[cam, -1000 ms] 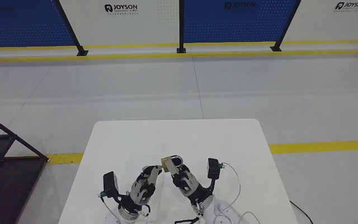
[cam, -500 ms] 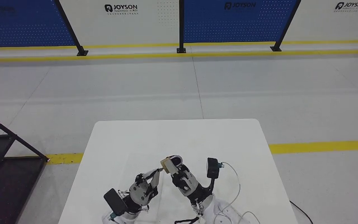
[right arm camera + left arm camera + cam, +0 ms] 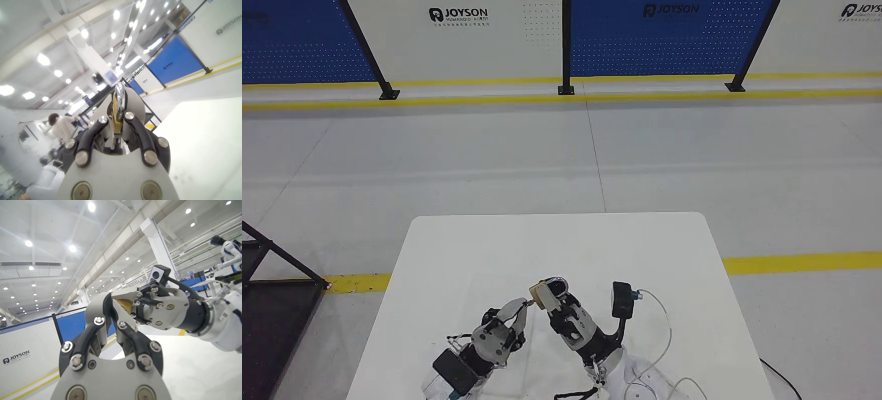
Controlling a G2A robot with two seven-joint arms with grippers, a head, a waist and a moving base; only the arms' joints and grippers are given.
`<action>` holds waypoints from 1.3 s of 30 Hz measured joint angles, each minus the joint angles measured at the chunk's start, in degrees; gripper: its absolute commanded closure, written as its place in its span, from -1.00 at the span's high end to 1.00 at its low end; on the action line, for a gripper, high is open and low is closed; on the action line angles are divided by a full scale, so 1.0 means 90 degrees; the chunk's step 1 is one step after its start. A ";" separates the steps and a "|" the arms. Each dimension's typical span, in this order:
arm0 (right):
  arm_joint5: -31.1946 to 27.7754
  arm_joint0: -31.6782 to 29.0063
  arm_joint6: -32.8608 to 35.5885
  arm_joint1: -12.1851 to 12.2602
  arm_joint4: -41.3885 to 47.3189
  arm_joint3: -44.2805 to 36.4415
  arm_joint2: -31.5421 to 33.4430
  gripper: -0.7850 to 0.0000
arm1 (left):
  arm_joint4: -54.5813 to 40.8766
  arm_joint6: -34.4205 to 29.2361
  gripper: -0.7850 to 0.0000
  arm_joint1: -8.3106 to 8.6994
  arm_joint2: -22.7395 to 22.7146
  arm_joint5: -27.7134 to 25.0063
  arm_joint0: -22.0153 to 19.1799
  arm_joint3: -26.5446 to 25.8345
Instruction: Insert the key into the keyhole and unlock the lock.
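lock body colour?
Brass-gold lock body; the shackle is shiny silver. Shows best in the right wrist view.

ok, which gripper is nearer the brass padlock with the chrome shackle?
Right. The right gripper is shut on the brass padlock with the chrome shackle, the shackle poking out past its tips. The left gripper is just beside it, tips right at the padlock's body.

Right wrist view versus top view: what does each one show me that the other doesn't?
Right wrist view: ceiling lights, and the shiny shackle close, edge-on. Top view: the whole white table, and the left end effector close beside the lock. Both: the brass lock clamped in the right end effector.
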 measured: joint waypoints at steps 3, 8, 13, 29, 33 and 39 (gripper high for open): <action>-0.0002 -0.0004 -0.0008 -0.0001 -0.0007 0.0003 -0.0001 -1.00 | 0.0043 0.0032 -1.00 0.0023 -0.0037 0.0095 -0.0014 0.0009; -0.0008 -0.0010 -0.0021 -0.0003 -0.0012 0.0008 0.0000 -1.00 | -0.0229 0.0037 -0.03 0.0046 -0.0025 -0.0067 0.0015 0.0014; 0.0001 -0.0014 -0.0037 -0.0005 -0.0028 0.0010 0.0009 -1.00 | -0.1128 -0.0062 1.00 0.0064 0.0044 -0.0900 0.0136 -0.0009; 0.0003 -0.0001 -0.0072 -0.0003 -0.0064 0.0022 0.0079 -1.00 | -0.6395 -0.4392 -0.01 0.0549 -0.0247 -0.5339 0.1187 -0.0984; 0.0018 0.0000 -0.0074 -0.0006 -0.0073 0.0021 0.0080 -1.00 | -0.8080 -0.6061 -0.18 0.0761 -0.0153 -0.5320 0.1155 -0.1203; 0.0006 -0.0005 -0.0062 -0.0008 -0.0068 0.0014 0.0080 -1.00 | -0.9222 -0.7550 -0.23 0.0907 -0.0228 -0.4861 0.0982 -0.1340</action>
